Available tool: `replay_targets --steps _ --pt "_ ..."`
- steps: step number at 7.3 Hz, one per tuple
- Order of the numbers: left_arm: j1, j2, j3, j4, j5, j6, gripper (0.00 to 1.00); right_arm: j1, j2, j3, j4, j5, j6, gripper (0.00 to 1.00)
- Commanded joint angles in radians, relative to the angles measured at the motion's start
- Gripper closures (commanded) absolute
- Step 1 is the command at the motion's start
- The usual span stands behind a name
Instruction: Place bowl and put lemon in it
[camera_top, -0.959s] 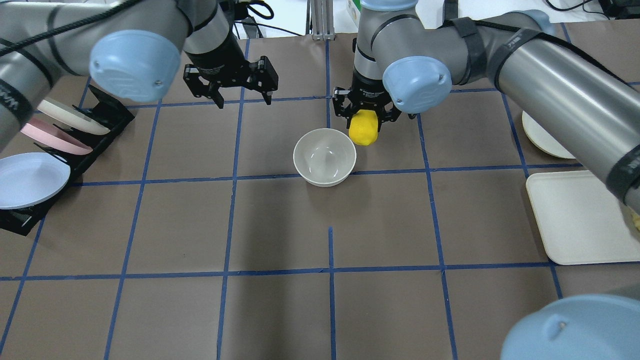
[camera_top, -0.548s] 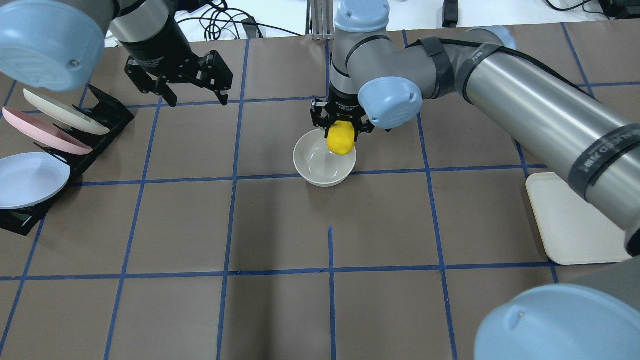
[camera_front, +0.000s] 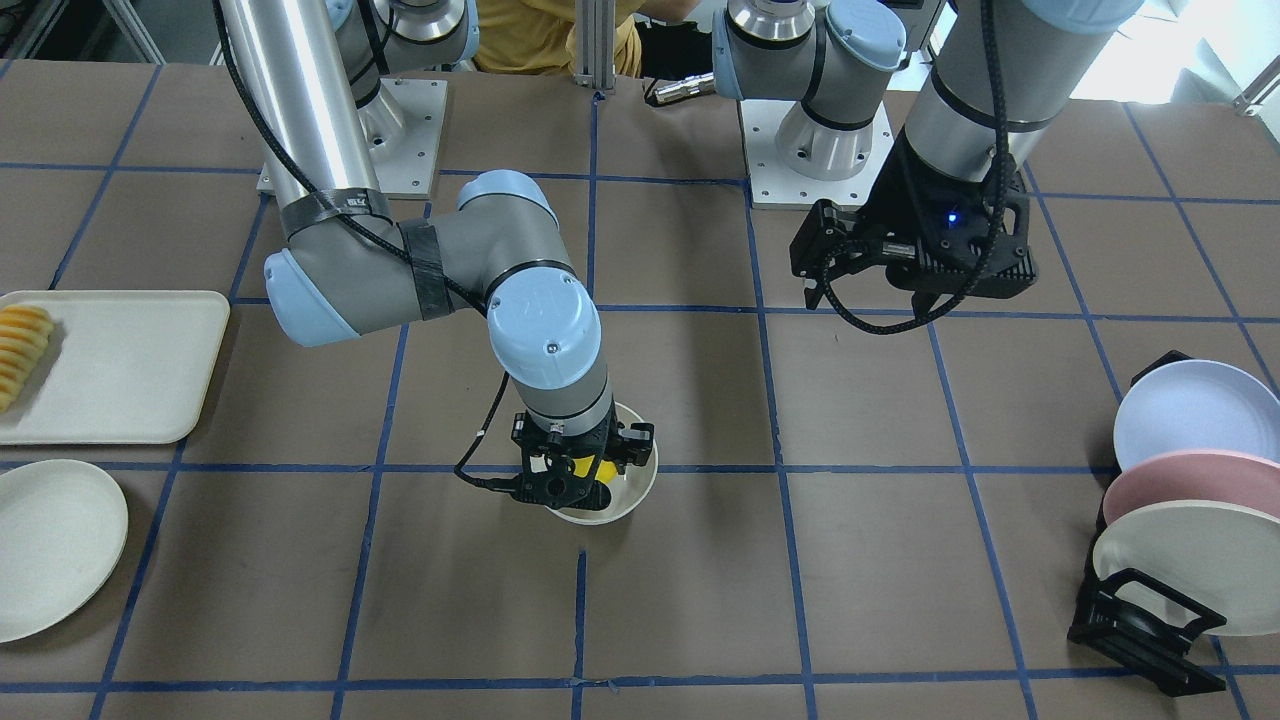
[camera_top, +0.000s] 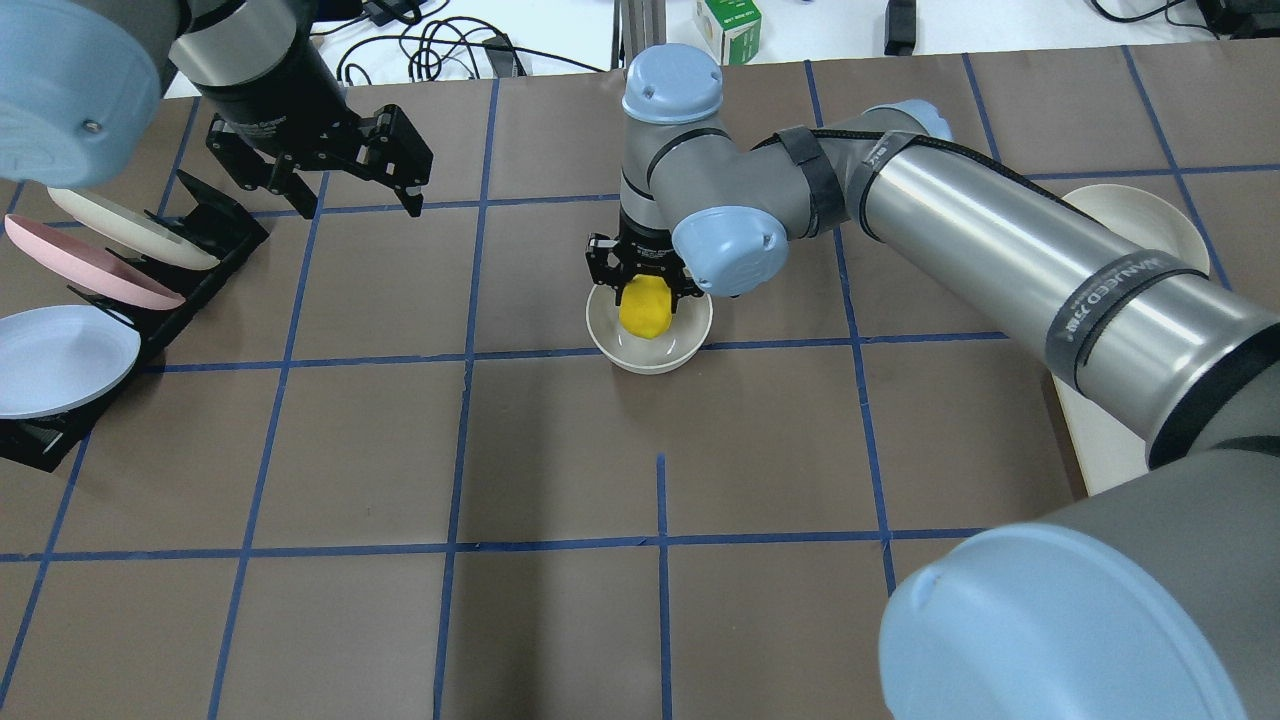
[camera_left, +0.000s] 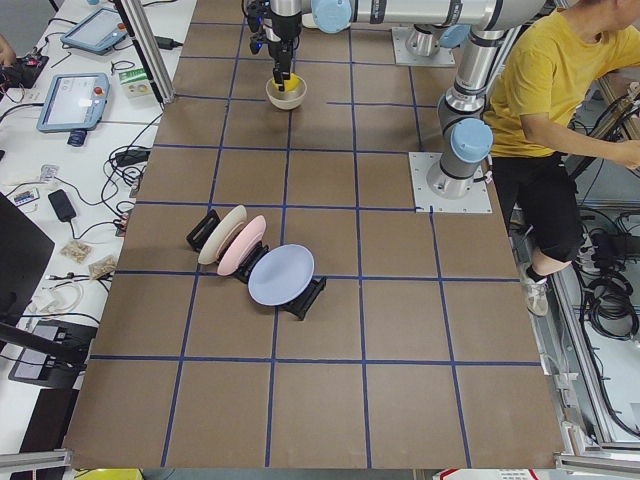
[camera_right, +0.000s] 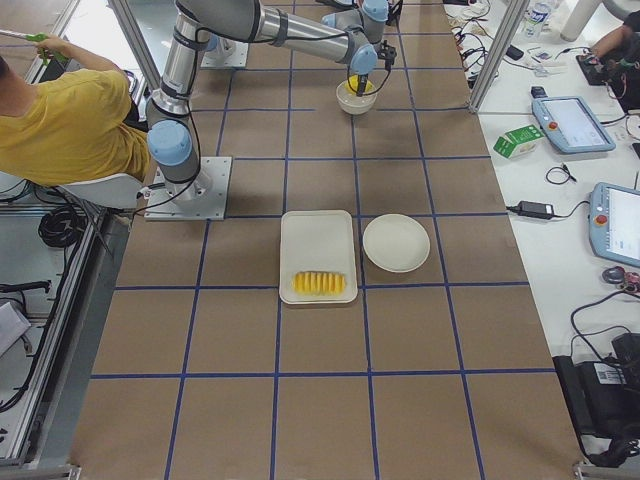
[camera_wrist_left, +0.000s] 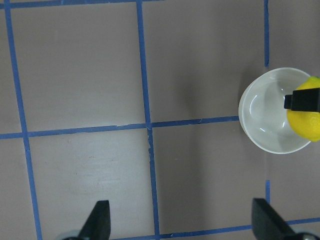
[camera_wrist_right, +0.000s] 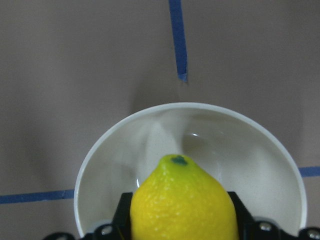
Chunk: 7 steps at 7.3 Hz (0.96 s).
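Observation:
The off-white bowl (camera_top: 640, 362) stands upright near the table's middle, also in the front view (camera_front: 637, 488). My right gripper (camera_top: 645, 285) is shut on the yellow lemon (camera_top: 646, 307) and holds it over the bowl's inside, near rim height. The right wrist view shows the lemon (camera_wrist_right: 182, 200) between the fingers with the bowl (camera_wrist_right: 125, 145) below. My left gripper (camera_top: 345, 195) is open and empty, well to the left of the bowl. Its wrist view shows the bowl (camera_wrist_left: 265, 120) and lemon (camera_wrist_left: 306, 125) at the right edge.
A black rack with three plates (camera_top: 90, 290) stands at the table's left edge. On the right are a pale tray (camera_front: 120, 365) with a ridged bread roll and a flat round plate (camera_front: 55, 545). A person in yellow (camera_left: 560, 90) sits behind the robot.
My right gripper has carried the lemon leftward from beside the bowl to over its inside and lowered it. My left gripper, still open, has moved left and away from the bowl.

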Motion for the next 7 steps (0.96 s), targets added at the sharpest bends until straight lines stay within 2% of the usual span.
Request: replay_targets --steps 1,2,3,4,5,7 --pt "0.001 0.014 -0.001 -0.042 0.021 0.001 0.0 0.001 0.027 0.003 0.001 0.001 0.0 1.0" --pt "0.002 0.014 0.006 -0.042 0.021 0.001 0.0 0.001 0.038 0.013 -0.003 -0.001 -0.003 1.0" --pt "0.002 0.012 0.0 -0.041 0.015 0.001 0.0 0.001 0.043 0.02 -0.06 -0.001 -0.005 0.84" --pt "0.002 0.014 -0.003 -0.041 0.015 0.001 0.0 0.001 0.05 0.039 -0.078 -0.001 0.0 0.73" --pt "0.002 0.017 -0.004 -0.042 0.017 0.001 0.0 0.001 0.051 0.055 -0.081 -0.005 -0.001 0.57" --pt "0.002 0.019 -0.006 -0.042 0.011 -0.007 0.0 0.001 0.048 0.086 -0.111 -0.013 -0.001 0.02"
